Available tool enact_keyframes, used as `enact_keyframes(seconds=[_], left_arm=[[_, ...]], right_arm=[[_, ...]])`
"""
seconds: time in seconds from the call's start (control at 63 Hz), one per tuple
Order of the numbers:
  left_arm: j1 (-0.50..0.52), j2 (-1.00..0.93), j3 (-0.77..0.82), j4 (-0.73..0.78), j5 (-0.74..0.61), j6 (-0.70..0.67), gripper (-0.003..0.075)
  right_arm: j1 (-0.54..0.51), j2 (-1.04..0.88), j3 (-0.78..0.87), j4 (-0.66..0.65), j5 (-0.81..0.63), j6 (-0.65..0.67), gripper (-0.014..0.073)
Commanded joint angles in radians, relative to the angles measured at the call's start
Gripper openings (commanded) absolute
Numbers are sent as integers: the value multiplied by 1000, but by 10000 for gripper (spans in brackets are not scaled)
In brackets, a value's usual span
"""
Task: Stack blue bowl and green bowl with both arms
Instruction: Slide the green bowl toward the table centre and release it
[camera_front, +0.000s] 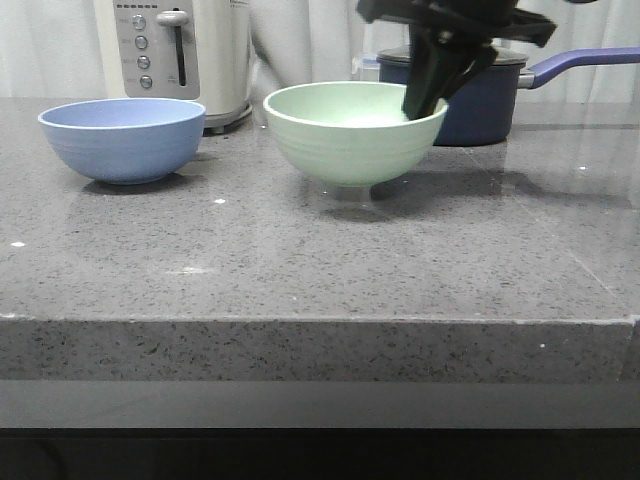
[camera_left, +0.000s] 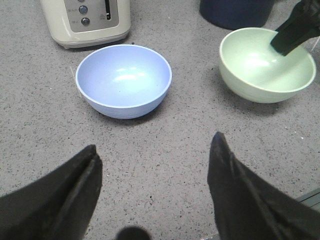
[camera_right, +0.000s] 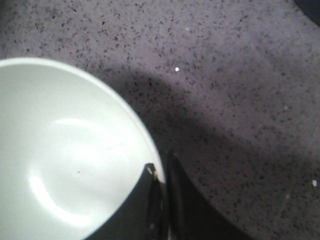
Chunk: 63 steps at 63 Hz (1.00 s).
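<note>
blue bowl (camera_front: 122, 139) left of green bowl (camera_front: 353, 130), toaster (camera_front: 177, 55) behind

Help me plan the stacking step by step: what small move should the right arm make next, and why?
Probably carry the green bowl leftward toward the blue bowl. The right gripper already pinches the green bowl's rim, one finger inside and one outside, and in the front view the bowl appears slightly raised off the counter. The blue bowl sits empty and apart; the left gripper hangs open above the counter.
</note>
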Motion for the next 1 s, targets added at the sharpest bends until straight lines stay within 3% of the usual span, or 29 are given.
enact_keyframes(seconds=[0.0, 0.27, 0.492, 0.588, 0.985], left_arm=[[-8, 5, -34, -11, -63, -1, 455], [-8, 5, -34, -11, -63, -1, 455], [-8, 5, -34, -11, -63, -1, 455], [-8, 5, -34, -11, -63, -1, 455], [-8, 5, -34, -11, -63, -1, 455]], right_arm=[[3, -37, -38, -6, -69, 7, -55], [3, -15, -38, -7, -75, 7, -28], [3, -15, -38, -6, -75, 7, 251], [3, -15, -38, -6, -87, 7, 315], [-15, -227, 41, -8, -83, -16, 321]])
